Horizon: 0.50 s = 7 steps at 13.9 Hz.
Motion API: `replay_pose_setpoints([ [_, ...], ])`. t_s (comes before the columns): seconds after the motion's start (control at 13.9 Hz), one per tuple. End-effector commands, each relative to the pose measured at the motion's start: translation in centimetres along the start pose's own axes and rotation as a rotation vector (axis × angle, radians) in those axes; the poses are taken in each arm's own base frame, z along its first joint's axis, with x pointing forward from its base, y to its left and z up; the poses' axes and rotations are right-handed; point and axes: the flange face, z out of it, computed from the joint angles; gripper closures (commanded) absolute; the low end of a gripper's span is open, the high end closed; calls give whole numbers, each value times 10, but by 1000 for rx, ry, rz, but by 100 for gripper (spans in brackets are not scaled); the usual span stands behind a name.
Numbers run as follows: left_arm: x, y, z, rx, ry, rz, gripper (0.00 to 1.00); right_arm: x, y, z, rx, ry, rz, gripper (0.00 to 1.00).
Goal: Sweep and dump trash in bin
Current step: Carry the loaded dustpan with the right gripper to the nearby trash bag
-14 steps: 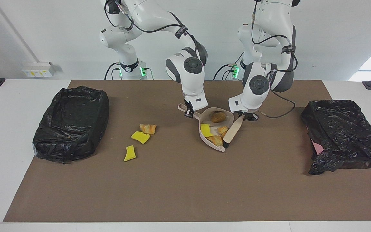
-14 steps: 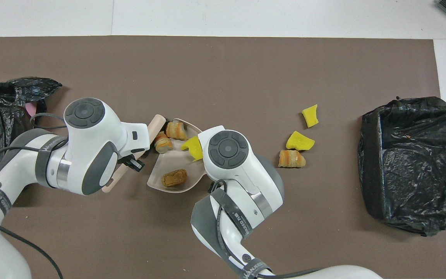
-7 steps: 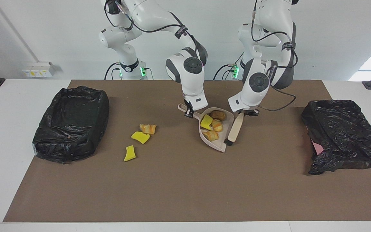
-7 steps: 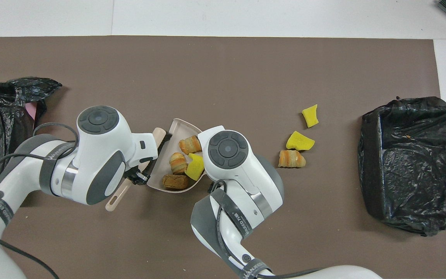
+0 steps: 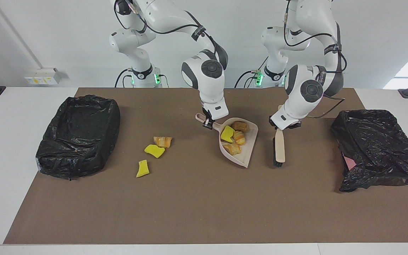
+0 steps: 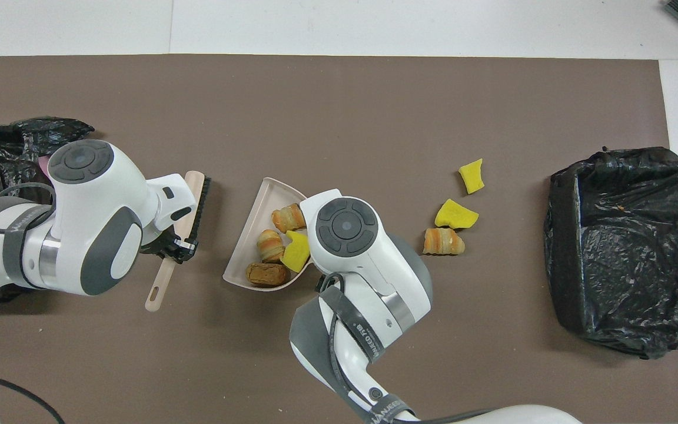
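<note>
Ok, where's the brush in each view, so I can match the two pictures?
Facing view: the brush hangs from the left pincer, between the dustpan and the crumpled black bag.
Overhead view: the brush is left of center, under the left pincer.
Shared landmark: the dustpan, beside the brush in both.

The left pincer (image 5: 284, 126) carried the brush (image 5: 279, 148) clear of the dustpan (image 5: 248, 156).

A robot lab: two white arms (image 5: 204, 71) bolted at a white table (image 5: 12, 106) with a brown mat (image 5: 190, 205), bare walls, cables.
</note>
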Motion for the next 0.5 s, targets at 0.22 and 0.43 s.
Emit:
replay_pose_setpoints([
  [0.22, -27, 38, 5, 7, 22, -26, 100, -128, 54, -135, 28, -30, 10, 100],
  [0.43, -47, 73, 18, 13, 61, -103, 100, -230, 101, -185, 43, -22, 0, 100],
])
